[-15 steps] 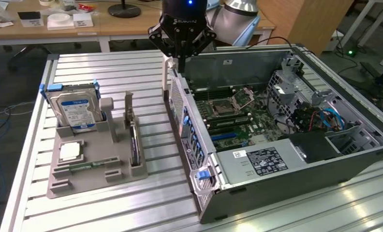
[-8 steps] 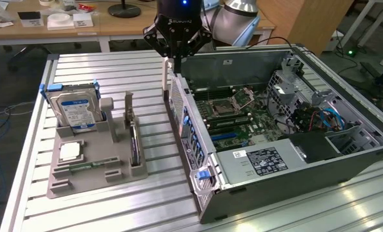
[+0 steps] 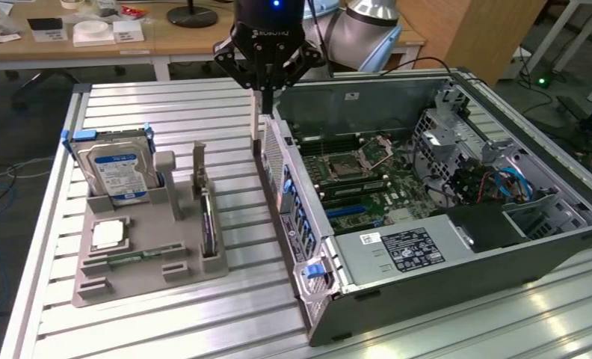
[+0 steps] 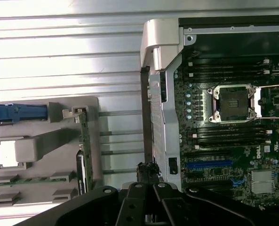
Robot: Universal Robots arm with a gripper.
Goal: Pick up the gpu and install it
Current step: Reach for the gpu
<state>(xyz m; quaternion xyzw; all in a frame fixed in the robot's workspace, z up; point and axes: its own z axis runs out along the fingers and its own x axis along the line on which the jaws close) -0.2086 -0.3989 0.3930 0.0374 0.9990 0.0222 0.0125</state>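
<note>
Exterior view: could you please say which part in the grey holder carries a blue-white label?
The upright silver hard drive; the processor and memory stick lie flat.

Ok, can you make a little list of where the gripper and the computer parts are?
gpu: on edge in a slot of the gray holder
hard drive: upright in the same holder
computer case: open on top, beside the holder
gripper: shut, above the case's back wall, apart from the gpu
</note>
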